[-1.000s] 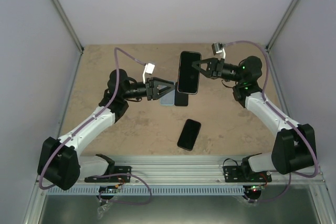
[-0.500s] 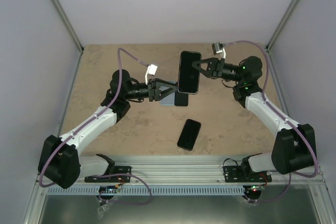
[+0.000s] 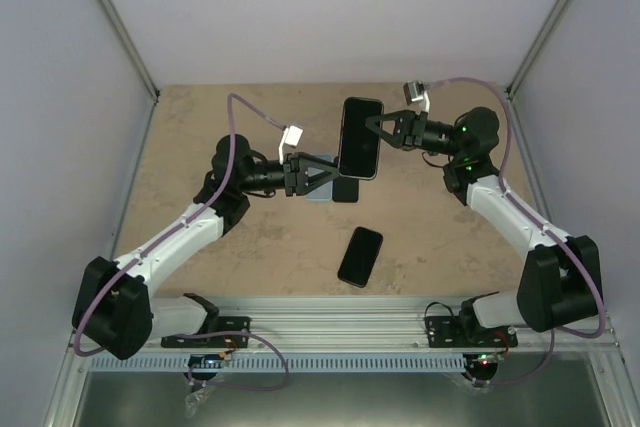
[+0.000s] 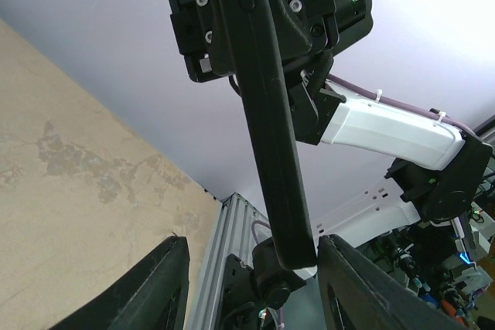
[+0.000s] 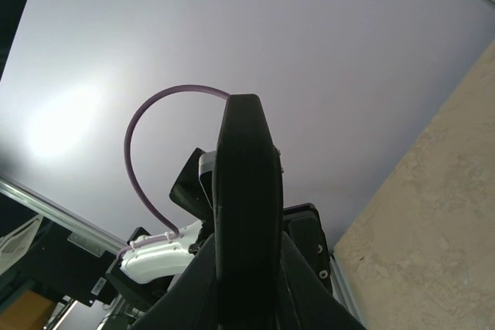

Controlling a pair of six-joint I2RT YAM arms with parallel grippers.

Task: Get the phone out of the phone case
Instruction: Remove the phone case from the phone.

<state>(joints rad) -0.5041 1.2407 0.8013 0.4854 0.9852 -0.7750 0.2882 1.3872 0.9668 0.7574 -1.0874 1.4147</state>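
From above, the right pincer (image 3: 378, 133) is gripping a black phone (image 3: 360, 137) by its 3 o'clock edge, holding it upright in the air over the far half of the surface (image 3: 200, 147). The left pincer (image 3: 328, 175) is reaching in from 8 o'clock toward the phone's lower end, and a pale blue item (image 3: 316, 193) and a dark item (image 3: 346, 190) are lying side by side beneath it. A second dark phone (image 3: 360, 256) is lying flat at 6 o'clock of the held one, well apart. From the left wrist, the fingers (image 4: 155, 287) are standing apart, with the phone's lower end hanging between them and running up toward 12 o'clock into the right pincer's clamp. From the right wrist, the phone is showing edge-on, rising toward 12 o'clock between closed jaws, with the left arm beyond it.
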